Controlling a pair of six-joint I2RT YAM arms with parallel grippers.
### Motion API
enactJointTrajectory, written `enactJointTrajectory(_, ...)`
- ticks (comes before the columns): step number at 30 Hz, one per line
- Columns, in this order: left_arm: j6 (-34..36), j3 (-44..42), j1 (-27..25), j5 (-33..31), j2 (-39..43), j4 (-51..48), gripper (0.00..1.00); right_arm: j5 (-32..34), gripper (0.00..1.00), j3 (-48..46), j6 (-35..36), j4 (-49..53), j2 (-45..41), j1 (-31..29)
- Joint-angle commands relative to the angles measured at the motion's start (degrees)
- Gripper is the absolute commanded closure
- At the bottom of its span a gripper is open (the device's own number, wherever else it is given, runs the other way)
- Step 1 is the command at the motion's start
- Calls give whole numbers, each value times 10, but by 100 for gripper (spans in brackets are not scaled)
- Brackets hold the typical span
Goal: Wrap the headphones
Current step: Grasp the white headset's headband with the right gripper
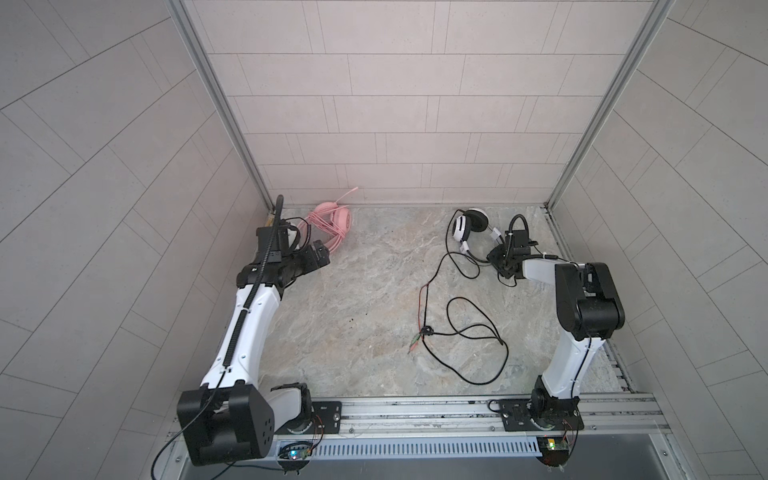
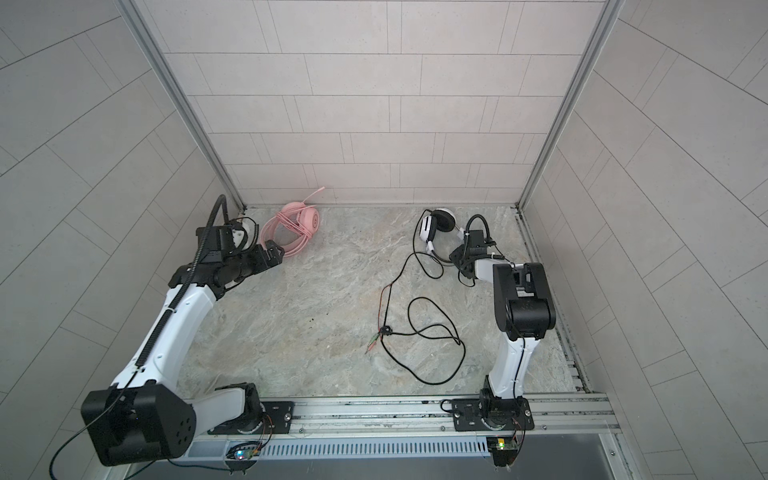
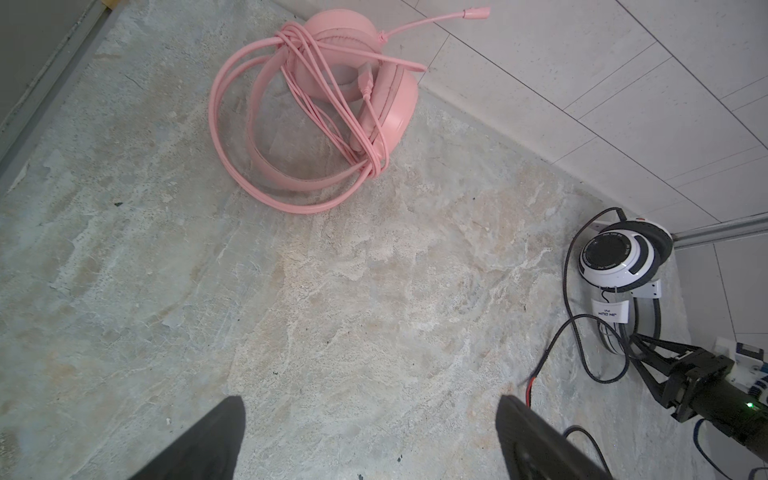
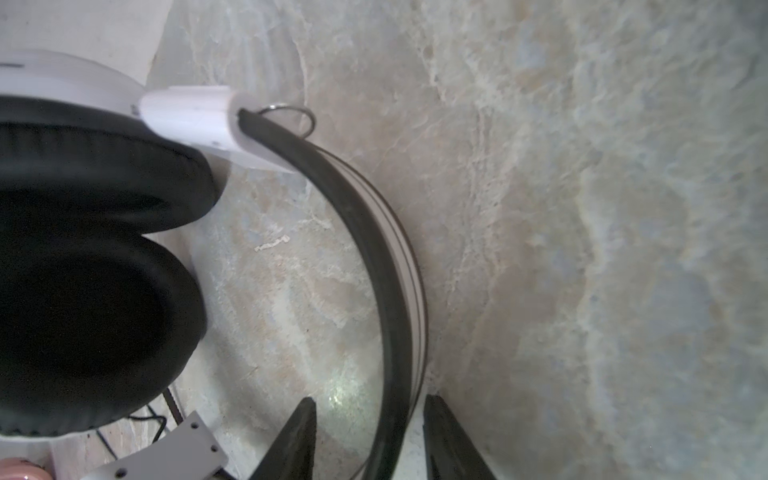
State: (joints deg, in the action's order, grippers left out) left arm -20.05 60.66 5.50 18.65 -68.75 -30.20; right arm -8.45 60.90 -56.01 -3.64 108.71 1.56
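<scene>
Here, the right gripper [image 4: 370, 399] straddles the headband [image 4: 374, 232] of the white headset [image 1: 467, 226] at the right rear of the table [image 1: 353, 311]; its jaws stand part-spread, one on each side of the band, with a gap showing on one side and nothing pinched yet; the band arcs away from the fingertips toward the ear cups, which lie on the back-wall side of the gripper; the right arm is plainly the nearer one. The black cable [image 1: 478, 332] lies unwound; it trails from the headset toward the front, loops over the open middle and ends at coloured plugs [image 1: 415, 345]. The pink headset [image 1: 332, 224] sits in the left rear corner with its cable coiled round it; the left gripper [image 3: 370, 440] hovers near it, jaws spread wide and empty. Room looks tight behind and to the right, where the wall and the side rail [image 1: 617, 370] run close; a lift toward the centre seems the safer path, though the slack cable may drag.
</scene>
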Motion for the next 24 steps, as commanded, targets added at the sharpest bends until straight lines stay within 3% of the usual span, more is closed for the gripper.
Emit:
enactJointTrajectory(1, -2, -12, 2, 5, 15, 17, 0, 6, 72, 11, -3, 9, 9, 2)
enactJointTrajectory(4, 0, -12, 2, 5, 17, 15, 0, 13, 87, 19, 16, 23, 3, 2)
enactJointTrajectory(9, -2, -19, 1, 7, 24, 27, 0, 45, 98, 50, 94, 73, -31, -1)
enactJointTrajectory(16, -4, -20, 0, 6, 30, 31, 0, 119, 100, 105, 252, 135, -118, -41)
enactJointTrajectory(22, -3, -16, -8, 27, 31, 36, 2, 181, 100, 137, 422, 123, -185, -136)
enactJointTrajectory(24, 5, -14, -21, 25, 33, 37, 2, 168, 99, 133, 490, 97, -205, -176)
